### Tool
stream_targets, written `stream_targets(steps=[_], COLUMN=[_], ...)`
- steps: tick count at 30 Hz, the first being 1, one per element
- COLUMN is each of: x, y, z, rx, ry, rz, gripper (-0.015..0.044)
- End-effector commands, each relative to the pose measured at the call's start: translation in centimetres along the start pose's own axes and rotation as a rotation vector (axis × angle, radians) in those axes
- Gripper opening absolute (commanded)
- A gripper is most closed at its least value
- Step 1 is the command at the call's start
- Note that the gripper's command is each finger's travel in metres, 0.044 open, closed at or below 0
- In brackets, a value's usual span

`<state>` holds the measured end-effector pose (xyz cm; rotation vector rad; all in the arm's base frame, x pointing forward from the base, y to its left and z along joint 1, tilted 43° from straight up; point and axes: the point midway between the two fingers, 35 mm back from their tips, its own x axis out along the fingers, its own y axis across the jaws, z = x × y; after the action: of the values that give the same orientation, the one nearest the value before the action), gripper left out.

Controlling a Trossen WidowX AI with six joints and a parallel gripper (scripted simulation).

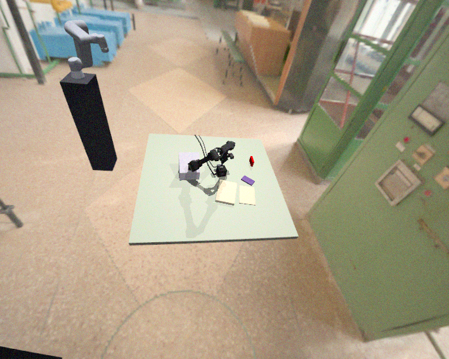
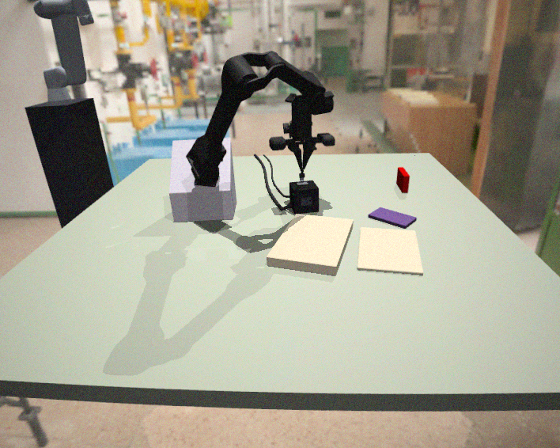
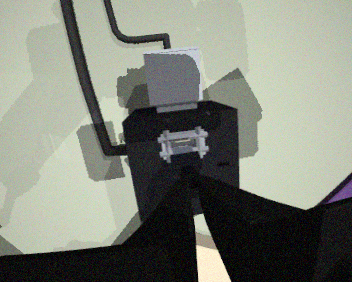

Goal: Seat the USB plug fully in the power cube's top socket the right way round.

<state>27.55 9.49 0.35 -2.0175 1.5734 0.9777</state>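
The black power cube (image 1: 221, 170) (image 2: 297, 199) stands upright on the table. Its top socket (image 3: 163, 146) shows as a light metal frame with its opening visible in the wrist view. My gripper (image 2: 302, 170) (image 3: 192, 187) points down over the cube, shut on the small dark USB plug (image 2: 301, 176) (image 3: 190, 173). The plug is out of the socket, just above the cube's top and, in the wrist view, below the socket frame. The fingers hide much of the plug, and I cannot tell which way round it is.
Two black cables (image 2: 266, 179) (image 3: 80, 70) run to the cube's left side and back. A lilac box (image 2: 203, 204) stands by the arm's base. Two cream slabs (image 2: 309, 241) (image 2: 389, 250) lie in front, with a purple slab (image 2: 391, 217) and a red block (image 2: 402, 180) to the right.
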Motion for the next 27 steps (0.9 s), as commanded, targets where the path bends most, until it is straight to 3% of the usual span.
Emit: stream_targets(steps=[1, 20, 27], x=[-0.53, -1.32, -1.17], y=[-0.25, -0.17, -0.07], z=[0.07, 0.06, 0.03], rx=[0.009, 0.011, 0.136], ry=[-0.008, -0.005, -0.002], rz=[-0.007, -0.005, -0.002], gripper=[0.0000, 0.0000, 0.0000])
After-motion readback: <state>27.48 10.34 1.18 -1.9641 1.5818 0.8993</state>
